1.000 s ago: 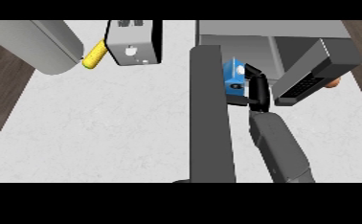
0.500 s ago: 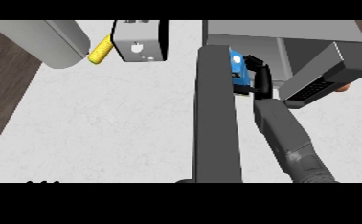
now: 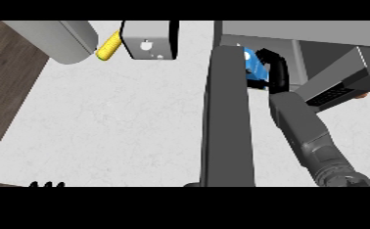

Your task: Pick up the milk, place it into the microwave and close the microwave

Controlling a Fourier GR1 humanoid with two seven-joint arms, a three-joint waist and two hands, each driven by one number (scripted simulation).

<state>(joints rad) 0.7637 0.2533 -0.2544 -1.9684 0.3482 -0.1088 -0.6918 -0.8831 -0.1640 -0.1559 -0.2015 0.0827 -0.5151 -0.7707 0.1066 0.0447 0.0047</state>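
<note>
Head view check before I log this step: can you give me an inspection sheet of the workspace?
Surface: pale speckled counter, dark wood strip along its left edge.
Job's things: blue milk carton at the microwave opening; microwave door open, seen edge-on.
Clutter: yellow corn cob beside a grey toaster; grey rounded object top left.
Hands: right hand curled round the milk carton; left hand, only fingertips at the lower edge.
Cables: nothing seen.
Surroundings: nothing seen beyond the counter.
</note>
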